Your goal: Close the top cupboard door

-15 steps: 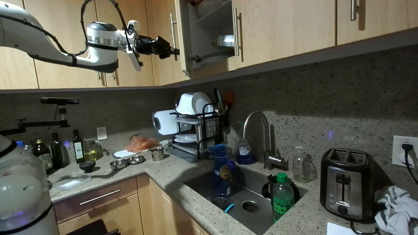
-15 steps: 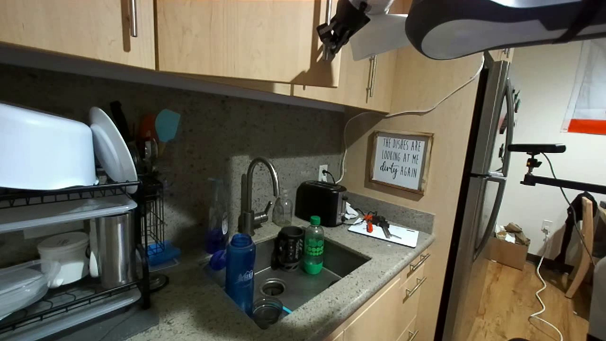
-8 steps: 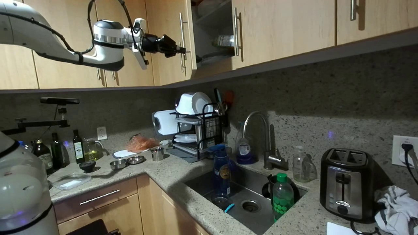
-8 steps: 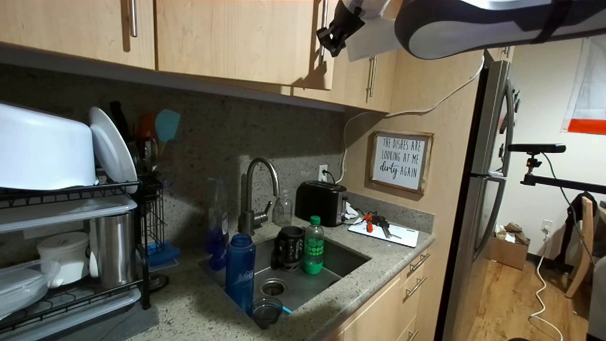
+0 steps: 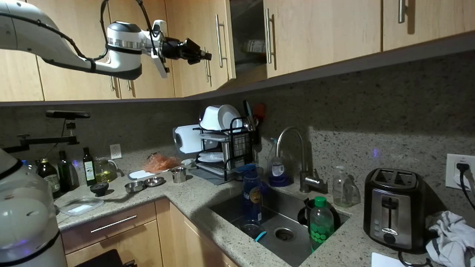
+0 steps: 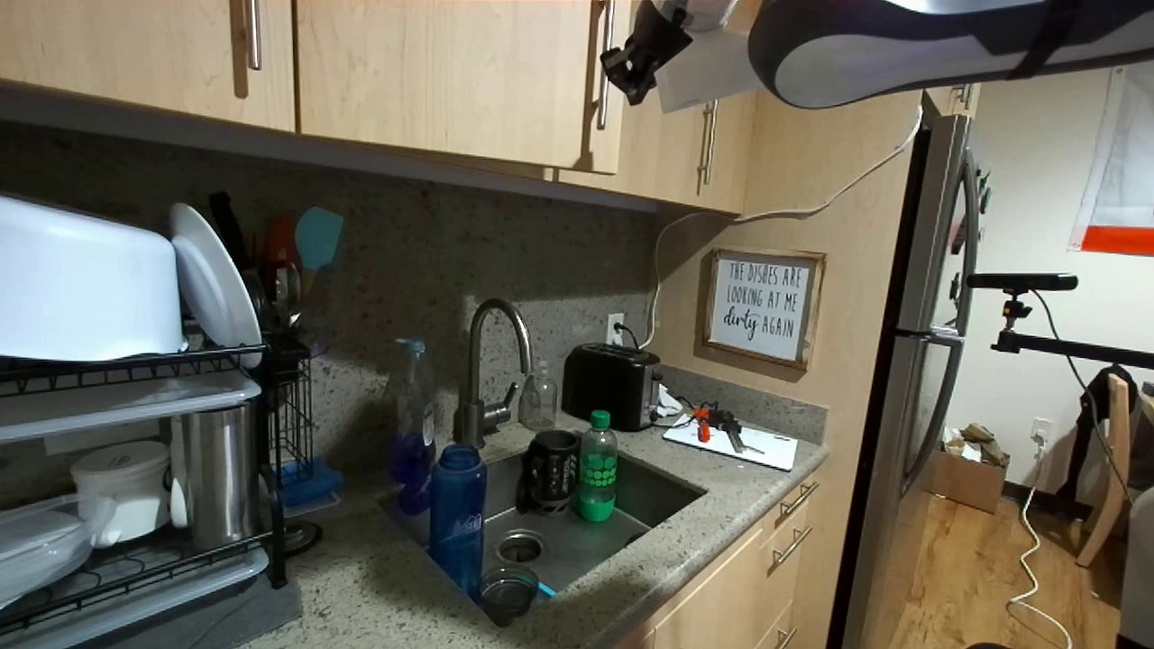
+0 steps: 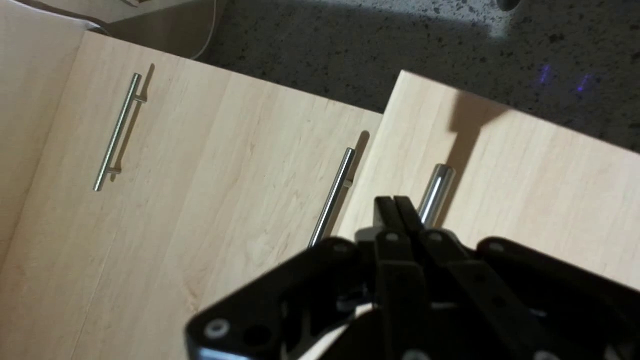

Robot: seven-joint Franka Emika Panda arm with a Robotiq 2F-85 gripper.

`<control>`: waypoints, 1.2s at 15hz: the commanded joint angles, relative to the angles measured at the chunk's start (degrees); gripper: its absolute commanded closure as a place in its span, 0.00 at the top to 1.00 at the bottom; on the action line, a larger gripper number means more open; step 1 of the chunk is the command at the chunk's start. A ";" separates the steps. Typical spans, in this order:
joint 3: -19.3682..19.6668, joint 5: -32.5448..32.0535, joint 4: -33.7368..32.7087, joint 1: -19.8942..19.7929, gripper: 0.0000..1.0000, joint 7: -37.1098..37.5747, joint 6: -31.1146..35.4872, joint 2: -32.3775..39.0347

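Note:
The top cupboard door (image 5: 224, 48) is a light-wood door standing ajar in an exterior view. A dark opening shows between it and the neighbouring door. Its front and lower edge also show in an exterior view (image 6: 451, 81) and at the right of the wrist view (image 7: 550, 185). Its silver bar handle (image 5: 220, 40) shows in both exterior views and partly behind the fingers in the wrist view (image 7: 436, 192). Its inner face is hidden. My gripper (image 5: 208, 56) is shut and empty, in front of the door near the handle, apparently apart from it. Its fingertips (image 7: 393, 202) are together.
Dishes sit inside the dark cupboard opening (image 5: 250, 37). A closed neighbouring door (image 5: 323, 37) stands right of it. Below are a dish rack (image 5: 230, 148), a sink (image 5: 274, 237) with bottles, a faucet (image 5: 302, 155) and a toaster (image 5: 395, 209).
The door has swung towards the cupboard and the opening has narrowed. My gripper moved towards the door, then nearly stopped, while the door moved on away from it.

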State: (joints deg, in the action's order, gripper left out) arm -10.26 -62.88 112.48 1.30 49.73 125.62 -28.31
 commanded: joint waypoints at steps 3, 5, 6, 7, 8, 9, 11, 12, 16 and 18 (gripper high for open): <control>0.54 1.84 -3.05 -0.33 0.04 0.51 -0.93 3.69; 1.28 2.52 -5.23 -0.69 0.05 0.36 -0.68 5.93; 1.70 2.76 -6.58 -0.78 0.05 0.19 -0.65 7.10; 2.11 2.97 -7.97 -0.87 0.05 0.08 -0.65 8.24; 2.46 3.16 -9.32 -0.90 0.04 0.02 -0.58 9.30; 2.83 3.57 -10.56 -0.87 0.04 -0.12 -0.62 10.23; 3.20 3.88 -12.71 -0.87 0.04 -0.13 -0.69 11.91; 3.31 3.96 -13.64 -0.87 0.04 -0.15 -0.76 12.67; 3.91 4.71 -16.42 -0.85 0.04 -0.40 -0.55 15.04; 4.50 5.50 -17.63 -0.80 0.04 -0.77 -0.11 16.23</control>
State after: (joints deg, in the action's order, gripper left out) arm -6.22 -59.13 98.17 0.75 49.75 125.52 -14.46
